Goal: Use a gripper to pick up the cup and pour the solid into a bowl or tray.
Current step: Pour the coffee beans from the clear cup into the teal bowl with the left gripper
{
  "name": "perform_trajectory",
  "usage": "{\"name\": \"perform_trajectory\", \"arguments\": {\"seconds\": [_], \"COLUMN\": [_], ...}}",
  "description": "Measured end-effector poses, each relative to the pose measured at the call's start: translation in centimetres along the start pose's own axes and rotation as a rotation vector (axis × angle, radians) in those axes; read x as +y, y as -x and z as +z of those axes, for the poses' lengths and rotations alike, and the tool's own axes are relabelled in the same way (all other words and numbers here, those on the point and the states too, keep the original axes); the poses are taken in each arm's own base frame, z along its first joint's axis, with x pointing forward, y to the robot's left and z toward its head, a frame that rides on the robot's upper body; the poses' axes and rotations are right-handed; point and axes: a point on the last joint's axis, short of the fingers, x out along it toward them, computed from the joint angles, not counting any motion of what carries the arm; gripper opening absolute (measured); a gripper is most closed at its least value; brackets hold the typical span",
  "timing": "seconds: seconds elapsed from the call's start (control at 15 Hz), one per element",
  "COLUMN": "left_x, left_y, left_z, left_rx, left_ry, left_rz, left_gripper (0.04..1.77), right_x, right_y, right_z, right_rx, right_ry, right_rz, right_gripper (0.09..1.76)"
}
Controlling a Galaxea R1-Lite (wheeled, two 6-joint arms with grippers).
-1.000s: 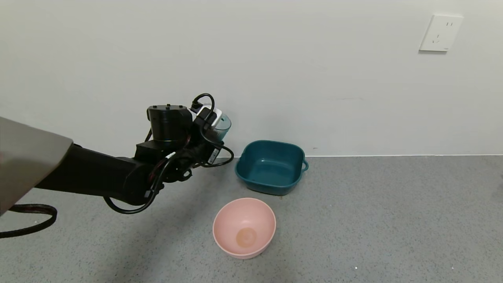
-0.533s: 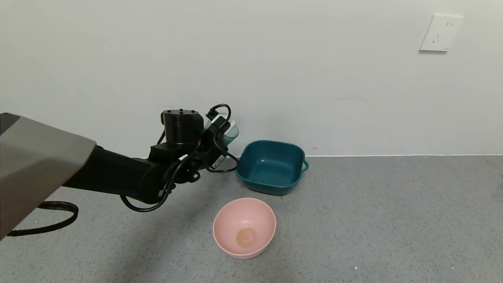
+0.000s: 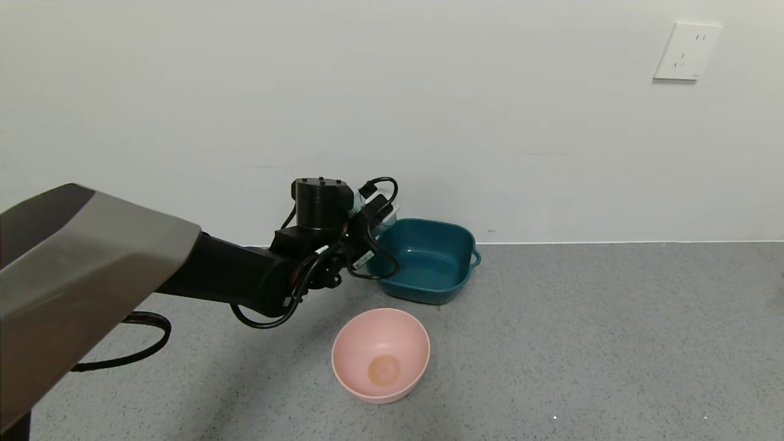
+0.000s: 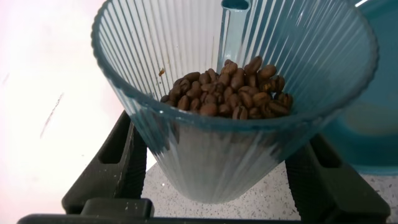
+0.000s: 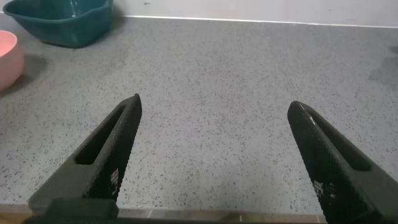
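The grey speckled floor (image 3: 582, 343) is running back to the white wall (image 3: 429, 110), and a wall socket (image 3: 686, 51) is sitting high on the right. The left arm (image 3: 226, 285) is reaching out across the floor, and the left gripper (image 3: 375, 215) is hanging in the air right at the left rim of the teal basin (image 3: 438, 269), which is resting on the floor just in front of the wall. Nearer the robot, the pink bowl (image 3: 380, 354) is sitting apart from the basin, showing an orange-brown patch at its bottom.

Up close in the left wrist view, the black fingers (image 4: 121, 158) are pressing in on both sides of the cup (image 4: 230, 149), so the gripper is clamped on it. The ribbed blue-grey cup is standing roughly upright, with the basin's edge showing just beyond it. The beans (image 4: 233, 90) are lying in a brown heap at the bottom of the cup.

The right gripper (image 5: 214, 155) is hovering well above bare floor, well away from both vessels, its two fingers spread wide apart with nothing between them.
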Motion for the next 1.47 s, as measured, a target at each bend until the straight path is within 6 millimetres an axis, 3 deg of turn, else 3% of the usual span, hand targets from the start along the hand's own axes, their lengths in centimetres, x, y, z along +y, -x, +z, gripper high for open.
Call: {"name": "perform_trajectory", "arguments": {"seconds": [0.47, 1.47], "left_x": [-2.2, -2.2], "left_y": [-1.3, -2.4], "left_z": [0.2, 0.7], "left_rx": [0.059, 0.116], "left_ry": [-0.148, -0.455], "left_rz": [0.034, 0.099], "left_gripper": [1.28, 1.28], "right_x": [0.0, 0.0], "right_y": [0.0, 0.0], "right_z": [0.0, 0.0], "right_rx": [0.0, 0.0], "right_ry": [0.0, -0.001], "right_rz": [0.0, 0.0], "right_gripper": [1.71, 1.71]}}
